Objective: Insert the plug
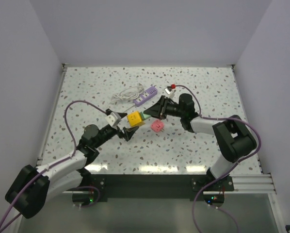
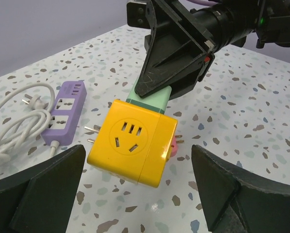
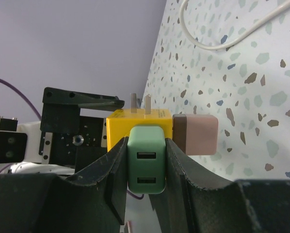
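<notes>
Speckled table [image 1: 87, 87], white walls around it. The left arm [image 1: 62, 167] reaches in from lower left, the right arm [image 1: 217, 128] from the right, and they meet mid-table. A purple power strip [image 2: 65, 110] lies flat at the far side, with its coiled white cable [image 2: 14, 124] just beside it.

The yellow cube socket [image 2: 133, 143] is between the two grippers, outlet face toward the left wrist camera, its two metal prongs sticking out on one side. A pink cube [image 3: 196, 135] sits on the table behind it, clear of it.

The green plug [image 3: 146, 165], the task item, is butted flush against the yellow cube's far face. Its own prongs are not visible.

The right gripper [image 1: 152, 112] is clamped narrow on the green plug, one finger on each side. The left gripper [image 1: 127, 133] is spread wide, fingers either side of the yellow cube with gaps showing, holding nothing.
</notes>
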Tool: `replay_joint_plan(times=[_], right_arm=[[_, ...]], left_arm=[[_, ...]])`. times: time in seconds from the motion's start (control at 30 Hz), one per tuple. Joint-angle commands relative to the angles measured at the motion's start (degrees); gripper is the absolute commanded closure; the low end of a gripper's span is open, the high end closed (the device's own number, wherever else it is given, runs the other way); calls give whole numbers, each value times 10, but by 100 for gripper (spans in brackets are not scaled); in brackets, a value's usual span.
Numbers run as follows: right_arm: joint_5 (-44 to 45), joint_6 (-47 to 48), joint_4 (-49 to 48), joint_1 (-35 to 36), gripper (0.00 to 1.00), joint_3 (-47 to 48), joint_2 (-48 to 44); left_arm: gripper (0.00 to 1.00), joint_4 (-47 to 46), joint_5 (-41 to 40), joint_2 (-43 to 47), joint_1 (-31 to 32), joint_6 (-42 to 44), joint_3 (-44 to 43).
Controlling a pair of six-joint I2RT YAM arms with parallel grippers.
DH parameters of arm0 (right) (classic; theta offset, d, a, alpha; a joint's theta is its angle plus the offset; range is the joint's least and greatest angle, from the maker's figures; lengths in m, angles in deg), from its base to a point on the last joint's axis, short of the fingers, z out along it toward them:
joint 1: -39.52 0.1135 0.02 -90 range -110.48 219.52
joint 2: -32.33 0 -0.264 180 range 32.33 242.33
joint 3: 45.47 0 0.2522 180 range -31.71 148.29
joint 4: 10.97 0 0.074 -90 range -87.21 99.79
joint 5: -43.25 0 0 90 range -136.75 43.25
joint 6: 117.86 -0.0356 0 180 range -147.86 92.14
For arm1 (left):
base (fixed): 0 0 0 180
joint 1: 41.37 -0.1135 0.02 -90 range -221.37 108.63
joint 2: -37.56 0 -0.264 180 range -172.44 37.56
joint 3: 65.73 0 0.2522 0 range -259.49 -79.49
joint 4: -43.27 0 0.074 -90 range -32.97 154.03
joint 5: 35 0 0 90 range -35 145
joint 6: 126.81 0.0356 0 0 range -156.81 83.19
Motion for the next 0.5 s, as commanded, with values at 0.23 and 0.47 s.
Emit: replay_joint_plan(times=[0.23,0.47], right_arm=[[-33,-72,-119,-3,100,-14,-21],[-36,-49,-94,-3,100,-16,-21]], left_arm=[[9,-44,16,-18,1,15,-5],[45,-53,43,-25,4,22,-6]])
